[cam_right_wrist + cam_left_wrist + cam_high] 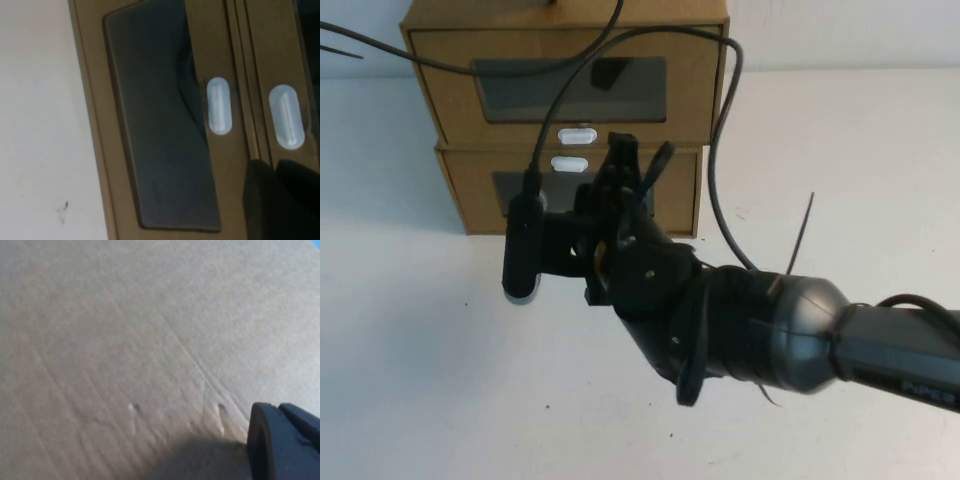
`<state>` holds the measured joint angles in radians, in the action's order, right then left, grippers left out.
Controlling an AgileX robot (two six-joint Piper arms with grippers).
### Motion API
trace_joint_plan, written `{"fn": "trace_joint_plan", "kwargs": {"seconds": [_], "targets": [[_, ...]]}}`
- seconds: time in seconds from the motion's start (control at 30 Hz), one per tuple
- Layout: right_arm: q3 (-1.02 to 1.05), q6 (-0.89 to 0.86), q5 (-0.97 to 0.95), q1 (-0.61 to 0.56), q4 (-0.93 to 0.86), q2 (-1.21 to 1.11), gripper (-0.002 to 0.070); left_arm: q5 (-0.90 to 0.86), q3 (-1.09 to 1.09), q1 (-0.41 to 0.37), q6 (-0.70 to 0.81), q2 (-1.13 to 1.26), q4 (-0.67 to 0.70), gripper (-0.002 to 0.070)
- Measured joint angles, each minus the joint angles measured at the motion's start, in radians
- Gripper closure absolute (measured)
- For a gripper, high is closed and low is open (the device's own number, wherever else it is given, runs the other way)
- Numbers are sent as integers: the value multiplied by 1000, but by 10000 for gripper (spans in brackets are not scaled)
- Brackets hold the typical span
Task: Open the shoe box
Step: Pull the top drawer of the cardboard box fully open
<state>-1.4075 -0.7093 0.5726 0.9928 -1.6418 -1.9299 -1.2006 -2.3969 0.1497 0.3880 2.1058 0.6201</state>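
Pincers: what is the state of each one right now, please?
Left pincer: cannot be told; it is close against cardboard.
Right pincer: cannot be told; it is before the lower shoe box.

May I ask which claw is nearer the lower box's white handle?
Right. The right claw hovers beside the white handle; the left claw faces plain cardboard, outside the high view.

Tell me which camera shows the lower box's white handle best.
Right wrist view: lower handle large and unblocked, right gripper near it. High view: handle small. Left wrist view: only cardboard beside left gripper.
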Motion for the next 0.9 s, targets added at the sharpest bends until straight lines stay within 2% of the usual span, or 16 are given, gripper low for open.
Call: {"fn": "trace_joint_plan", "kwargs": {"seconds": [0.4,0.9], "targets": [[-151,40,-3,-49,-10,-95,446,-2,0,0,-2,2,2,680],[-246,51,-47,-103,-14,-125,426,-2,0,0,-105,2,4,680]]}}
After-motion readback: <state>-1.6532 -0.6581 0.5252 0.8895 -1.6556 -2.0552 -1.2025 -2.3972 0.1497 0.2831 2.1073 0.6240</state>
